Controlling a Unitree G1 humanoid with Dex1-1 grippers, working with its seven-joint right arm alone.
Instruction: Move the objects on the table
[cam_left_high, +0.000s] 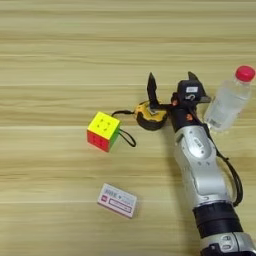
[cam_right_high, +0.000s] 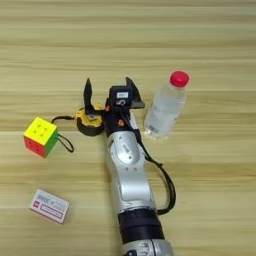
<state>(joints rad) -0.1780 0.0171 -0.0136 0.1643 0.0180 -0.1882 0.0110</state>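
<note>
Small white-red box (cam_left_high: 117, 200): I see a red band and dark print on its top face, but I can't read a single word; it lies near-left of my pincer (cam_left_high: 171, 84), well apart from it.
White label on the pincer's body (cam_left_high: 191, 90): a dark mark sits on it, too small for me to read.
Bottle (cam_right_high: 165, 108): just right of my pincer, clear with a red cap; I make out no label text.
Tape measure (cam_left_high: 150, 116): just below the left finger; yellow and black, no brand or numbers I can read.
Puzzle cube (cam_left_high: 103, 131): left of my pincer; plain coloured squares, no signs.
</note>
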